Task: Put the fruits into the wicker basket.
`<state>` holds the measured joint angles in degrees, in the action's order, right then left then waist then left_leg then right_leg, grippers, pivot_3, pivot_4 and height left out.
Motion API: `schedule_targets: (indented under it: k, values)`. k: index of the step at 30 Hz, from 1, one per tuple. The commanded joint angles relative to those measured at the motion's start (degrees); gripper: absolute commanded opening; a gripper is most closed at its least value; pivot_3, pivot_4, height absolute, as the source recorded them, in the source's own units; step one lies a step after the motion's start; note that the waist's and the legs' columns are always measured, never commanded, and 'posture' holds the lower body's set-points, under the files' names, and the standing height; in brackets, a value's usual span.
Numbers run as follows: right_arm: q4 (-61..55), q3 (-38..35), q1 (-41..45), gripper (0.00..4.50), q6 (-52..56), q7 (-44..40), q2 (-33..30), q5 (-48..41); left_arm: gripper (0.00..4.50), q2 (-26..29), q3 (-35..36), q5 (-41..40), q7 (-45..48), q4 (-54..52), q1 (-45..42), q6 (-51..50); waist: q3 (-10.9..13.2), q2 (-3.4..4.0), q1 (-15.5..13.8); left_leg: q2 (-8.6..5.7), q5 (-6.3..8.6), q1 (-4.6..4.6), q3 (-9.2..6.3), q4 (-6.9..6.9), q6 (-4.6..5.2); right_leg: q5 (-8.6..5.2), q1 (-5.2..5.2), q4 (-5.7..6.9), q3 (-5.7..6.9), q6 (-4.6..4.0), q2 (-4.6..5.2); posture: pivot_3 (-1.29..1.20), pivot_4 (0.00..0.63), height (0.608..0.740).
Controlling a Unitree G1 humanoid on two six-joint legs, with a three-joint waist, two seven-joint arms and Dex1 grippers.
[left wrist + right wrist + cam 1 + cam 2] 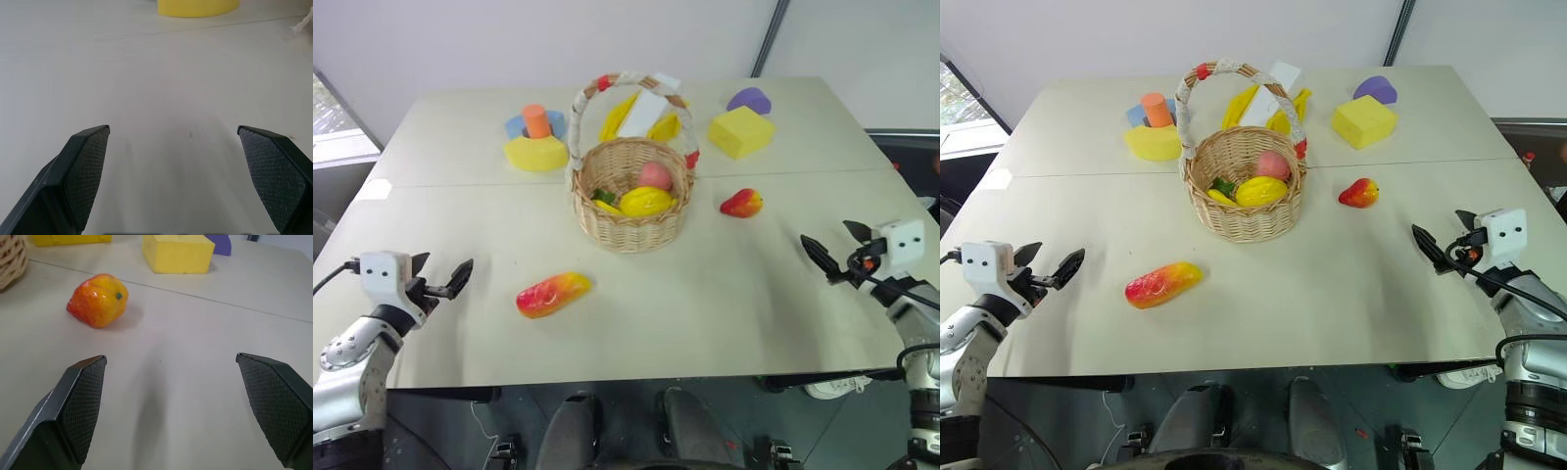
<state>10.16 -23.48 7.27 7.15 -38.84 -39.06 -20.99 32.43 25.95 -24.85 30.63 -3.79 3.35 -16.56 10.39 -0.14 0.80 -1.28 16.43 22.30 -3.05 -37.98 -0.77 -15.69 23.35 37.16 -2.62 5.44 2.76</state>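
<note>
From my remote station, I saw the wicker basket [631,201] standing near the middle of the tabletop [724,294], its arched handle wrapped in white and red bands. Inside it lay a yellow fruit [647,202] and a pink fruit [655,175], touching each other, with a bit of green beside them.

Two fruits were still out on the tabletop. The elongated mango [553,293], red at one end and yellow at the other, lay at about 7 o'clock from the basket, apart from it. The smaller red-and-yellow pointed fruit [741,203] sat at about 3 o'clock from the basket, near it but not touching.

My left end effector [440,277] hovered over the tabletop at about 9 o'clock from the mango, fingers spread wide and holding nothing. My right end effector [835,251] hung at about 4 o'clock from the pointed fruit, well apart from it, also spread wide and empty; its wrist view looked along the tabletop toward that fruit.

Behind the basket, at roughly 12 o'clock, stood yellow foam pieces with a white block [641,112]. At 10 o'clock sat a yellow foam block [534,153] topped by an orange cylinder [536,120]. At 2 o'clock were a yellow foam cube [740,131] and a purple block [749,100].
</note>
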Motion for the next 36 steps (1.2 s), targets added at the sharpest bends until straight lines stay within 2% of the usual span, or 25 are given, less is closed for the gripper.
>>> schedule_targets:
  k: [1,7,13,16,20,24,28,36]
  values:
    - [-4.82,-0.73,0.66,4.44,0.6,-1.33,-1.52,-1.47,4.5,2.08,-0.15,-2.16,2.31,-4.9,-1.23,-1.54,0.0,0.0,-0.04,0.0,0.0,0.0,0.0,0.0,0.0,0.0,0.0,0.0,0.0,0.0,0.0,0.0,0.15,0.74]
    - [-14.65,-0.88,-2.06,4.44,5.46,-4.54,-3.25,-4.56,4.5,7.62,-3.02,-5.14,9.47,-9.32,-3.74,-6.56,0.0,0.0,-0.1,-0.01,0.0,0.02,0.0,0.0,0.0,0.0,0.0,-0.01,0.0,0.0,0.01,0.0,0.15,0.74]
    - [-32.97,1.71,-7.11,4.44,16.03,-9.45,-7.28,-12.45,4.5,17.66,-7.48,-11.19,20.09,-17.03,-6.0,-16.09,0.01,0.01,0.04,0.01,0.0,0.04,-0.03,0.03,0.0,-0.01,0.02,-0.04,0.01,-0.01,0.01,0.0,0.15,0.74]
    - [-41.08,4.42,-8.51,4.44,21.46,-11.34,-9.54,-17.03,4.5,22.69,-12.2,-10.19,24.33,-19.29,-8.14,-17.99,0.01,0.02,0.13,0.03,0.0,0.02,-0.03,0.03,0.0,-0.01,0.01,-0.03,0.01,-0.02,0.0,0.0,0.15,0.74]
    - [-45.62,8.35,-7.21,4.44,23.39,-11.67,-10.06,-17.95,4.5,27.04,-20.88,-5.68,27.37,-20.81,-12.72,-18.38,0.01,0.01,-0.09,0.02,0.0,0.03,-0.03,0.02,0.0,-0.02,-0.02,-0.08,0.03,-0.03,-0.01,0.0,0.15,0.74]
    - [-47.42,11.78,-3.9,4.44,24.22,-10.73,-8.47,-18.72,4.5,27.6,-28.6,-1.09,28.2,-21.3,-18.2,-18.77,0.03,-0.01,-0.11,0.0,0.0,0.05,-0.02,0.0,0.0,-0.02,-0.02,-0.09,0.04,-0.02,-0.04,0.0,0.15,0.74]
    - [-50.03,14.94,-3.01,4.44,24.66,-10.32,-6.88,-19.9,4.5,24.85,-34.25,3.54,26.9,-20.07,-22.41,-18.29,0.03,-0.03,-0.09,0.01,0.0,0.07,-0.05,0.01,0.01,-0.02,0.01,-0.09,0.06,-0.01,-0.1,0.0,0.15,0.74]
    - [-50.39,17.65,-2.67,4.44,23.34,-9.35,-4.82,-18.39,4.5,23.17,-39.22,7.82,27.57,-17.4,-23.66,-19.22,0.06,-0.07,-0.03,0.0,0.0,0.08,-0.04,-0.03,0.03,-0.02,0.02,-0.06,0.07,0.01,-0.14,0.0,0.15,0.74]
